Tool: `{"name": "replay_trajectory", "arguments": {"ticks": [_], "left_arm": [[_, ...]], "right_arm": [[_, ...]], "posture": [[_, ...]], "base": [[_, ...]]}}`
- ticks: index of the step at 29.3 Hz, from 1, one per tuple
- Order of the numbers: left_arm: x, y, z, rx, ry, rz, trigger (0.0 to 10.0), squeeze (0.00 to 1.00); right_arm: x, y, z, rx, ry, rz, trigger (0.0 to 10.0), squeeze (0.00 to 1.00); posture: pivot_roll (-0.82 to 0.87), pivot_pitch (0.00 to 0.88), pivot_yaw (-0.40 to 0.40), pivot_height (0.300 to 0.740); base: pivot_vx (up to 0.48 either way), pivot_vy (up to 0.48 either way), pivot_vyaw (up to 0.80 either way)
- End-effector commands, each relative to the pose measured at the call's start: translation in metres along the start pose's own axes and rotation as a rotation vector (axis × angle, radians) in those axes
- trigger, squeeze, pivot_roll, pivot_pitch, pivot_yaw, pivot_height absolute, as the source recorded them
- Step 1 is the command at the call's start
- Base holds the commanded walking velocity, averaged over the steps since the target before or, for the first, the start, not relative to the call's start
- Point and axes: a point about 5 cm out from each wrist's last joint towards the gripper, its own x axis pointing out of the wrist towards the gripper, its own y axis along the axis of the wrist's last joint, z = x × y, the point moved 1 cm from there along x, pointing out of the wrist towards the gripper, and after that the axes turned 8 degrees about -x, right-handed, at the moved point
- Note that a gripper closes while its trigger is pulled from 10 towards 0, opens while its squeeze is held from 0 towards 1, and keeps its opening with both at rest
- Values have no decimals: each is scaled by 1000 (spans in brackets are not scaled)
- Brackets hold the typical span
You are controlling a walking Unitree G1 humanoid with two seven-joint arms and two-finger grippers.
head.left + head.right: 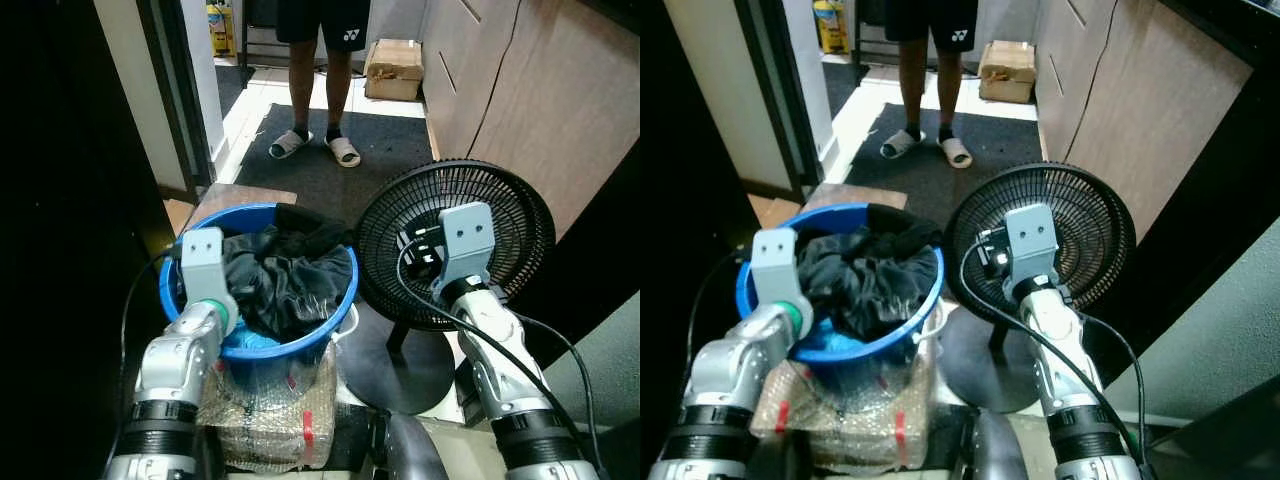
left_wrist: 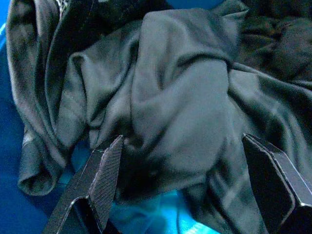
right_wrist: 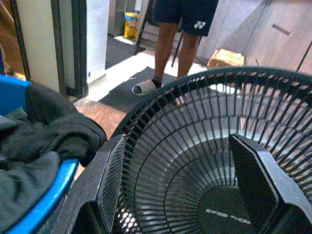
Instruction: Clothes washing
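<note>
Left gripper [image 2: 187, 183], fingers wide, hovers over dark clothes [image 2: 161, 97] apparently loose in the blue basin [image 1: 340, 300]; right gripper [image 3: 187, 187] gapes before the fan [image 3: 195, 151]

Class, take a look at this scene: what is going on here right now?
A humanoid robot stands over a blue basin heaped with dark clothes, which rests on a bubble-wrapped bundle. Its left gripper is open just above the clothes, holding nothing yet. Its right gripper, also open and empty, points at a black floor fan beside the basin. A person in slippers stands on a dark mat further ahead.
</note>
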Motion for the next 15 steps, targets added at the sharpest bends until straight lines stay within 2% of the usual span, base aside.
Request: {"name": "replay_trajectory", "arguments": {"ticks": [1, 6, 10, 15], "left_arm": [[4, -17, -6, 5, 12, -75, 10000, 0], [6, -18, -6, 10, 14, -85, 10000, 0], [9, -8, 4, 50, -18, -73, 10000, 0], [5, -11, 9, 90, -53, -69, 10000, 0]], "right_arm": [[2, -2, -1, -9, 9, -6, 10000, 0], [4, -3, -1, -11, 11, -12, 10000, 0], [12, -3, -1, -26, 24, -22, 10000, 0], [14, -2, 2, -27, 16, -20, 10000, 0]], "posture": [[94, 93, -19, 550], [94, 99, -19, 550], [95, 103, -19, 550], [92, 109, -18, 550]], "base": [[0, 0, 0], [0, 0, 0], [0, 0, 0], [0, 0, 0]]}}
